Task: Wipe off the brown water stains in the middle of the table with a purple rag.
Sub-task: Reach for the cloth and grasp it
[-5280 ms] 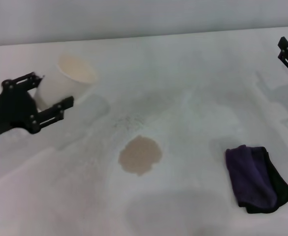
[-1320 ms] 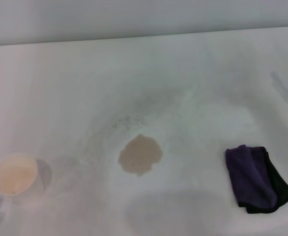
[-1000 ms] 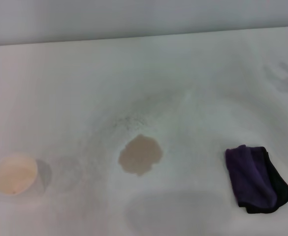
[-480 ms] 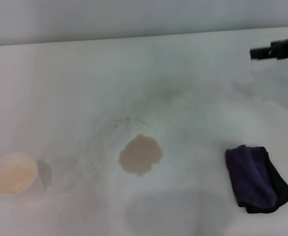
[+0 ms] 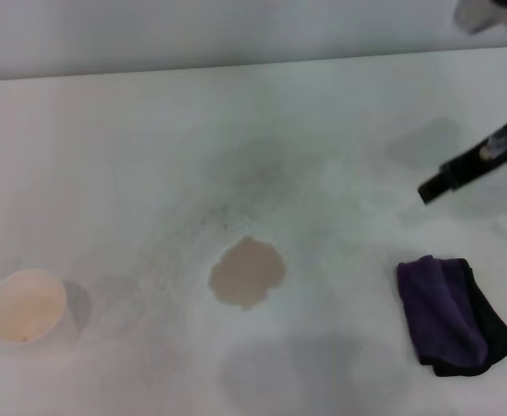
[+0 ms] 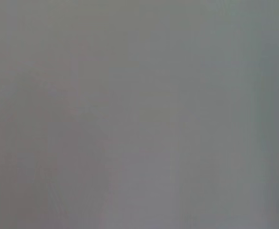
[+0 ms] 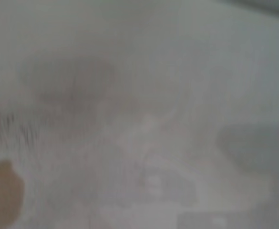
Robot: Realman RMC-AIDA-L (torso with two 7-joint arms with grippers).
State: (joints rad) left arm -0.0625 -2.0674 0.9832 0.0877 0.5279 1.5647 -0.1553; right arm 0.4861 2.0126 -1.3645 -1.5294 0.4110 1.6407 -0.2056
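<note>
Your right gripper [image 5: 430, 190] has swung in above the purple rag [image 5: 444, 314] (jaw opening: can't tell), nothing held; brown water stains [image 5: 247, 272] untouched, so pickup's next.

The surface [image 5: 132, 156] is plain white, marked with faint grey smears and a patch of fine dark grey speckles near its middle. The stain [image 5: 247, 273] is a flat light tan-brown blotch, slightly darker along its uneven rim; in the right wrist view it shows as a warmer brown patch [image 7: 1, 198]. The rag [image 5: 444, 312] is dark purple with a black edge and black strap. The cup [image 5: 25, 306] is white outside, pale cream inside. The right hand [image 5: 461, 169] is black.
</note>
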